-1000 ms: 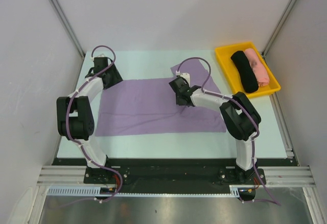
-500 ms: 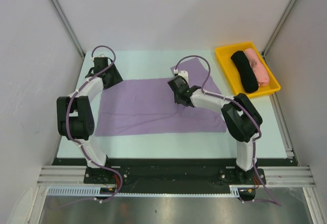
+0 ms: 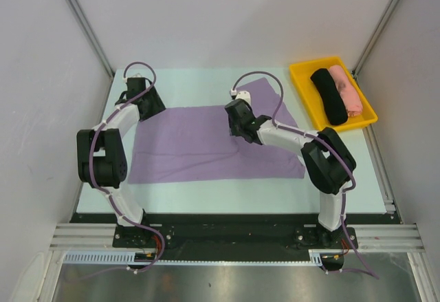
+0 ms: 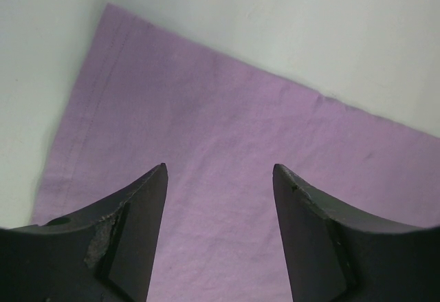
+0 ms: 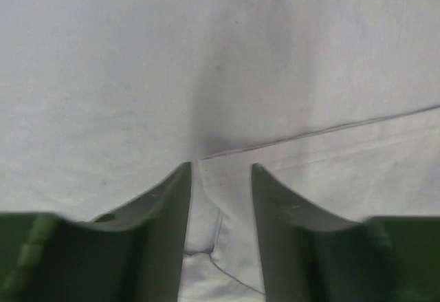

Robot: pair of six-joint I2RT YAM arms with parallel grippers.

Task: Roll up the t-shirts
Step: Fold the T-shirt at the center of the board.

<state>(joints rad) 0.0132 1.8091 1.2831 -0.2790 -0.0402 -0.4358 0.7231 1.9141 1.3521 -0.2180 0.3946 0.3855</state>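
The right gripper (image 5: pixel 220 173) is holding its fingers a little apart, straddling a raised crease and a stitched seam at the lower middle of its wrist view; the cloth is lying loose in the gap, not pinched. The left gripper (image 4: pixel 220 171) is spreading its fingers wide with nothing between them, hovering over a hemmed corner of the lavender t-shirt (image 3: pixel 196 144). In the overhead view that shirt is lying flat across the middle of the pale table (image 3: pixel 206 85), the left gripper sitting at its upper-left corner and the right gripper near frame centre, just below a sleeve. At the upper right, a yellow tray (image 3: pixel 297 75) is holding a black bundle (image 3: pixel 328 97) and a pink bundle (image 3: pixel 344 89), touching side by side.
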